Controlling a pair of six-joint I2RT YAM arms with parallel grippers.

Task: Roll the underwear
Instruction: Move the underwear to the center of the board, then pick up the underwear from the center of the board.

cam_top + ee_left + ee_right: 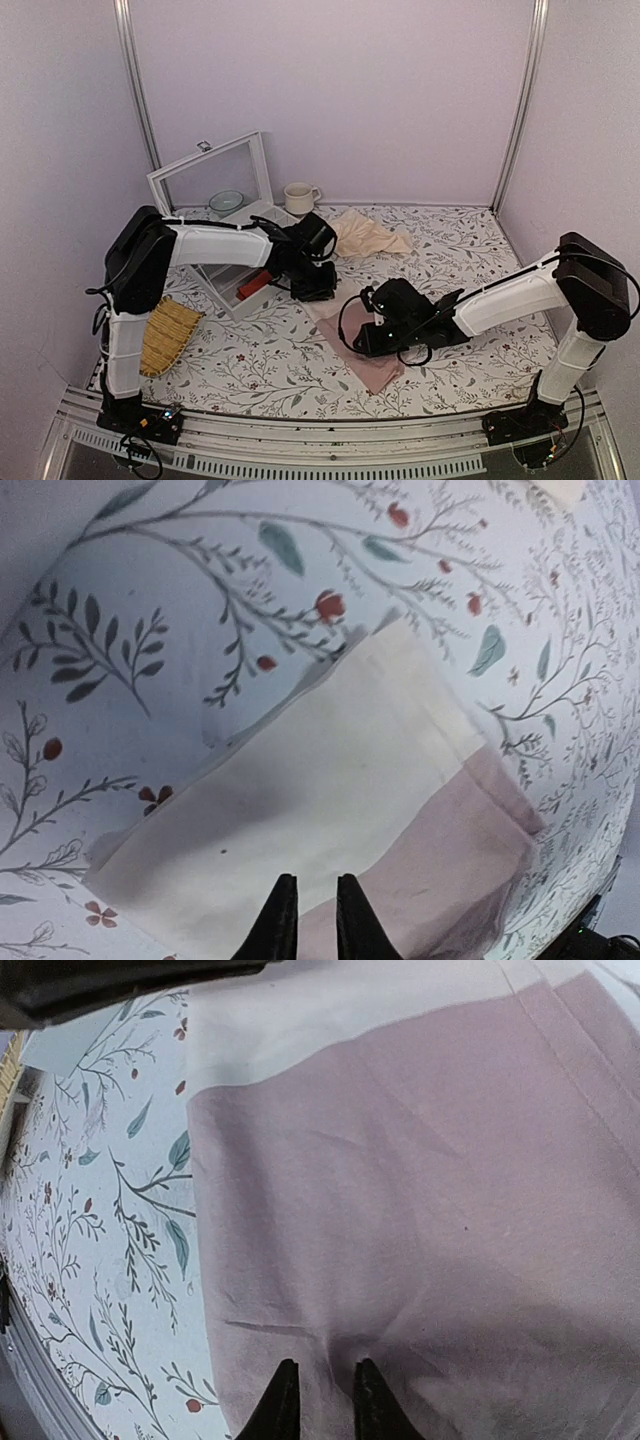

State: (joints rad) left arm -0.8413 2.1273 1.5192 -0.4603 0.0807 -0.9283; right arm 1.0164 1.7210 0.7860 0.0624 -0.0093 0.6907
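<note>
left wrist view: underwear (470,870), cream waistband (300,780) flat on floral table (150,570)

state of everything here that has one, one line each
underwear, lying flat, not rolled
left end effector, jaws slightly apart over the cream waistband
right end effector, jaws slightly apart over the pink fabric
beige cloth, crumpled
cup, upright
white box lid, raised open

Lighting: soft, even, rather dim; you see a grey shadow across the underwear (330,810). Wrist views: heavy edge distortion, and the close fabric is slightly blurred.
</note>
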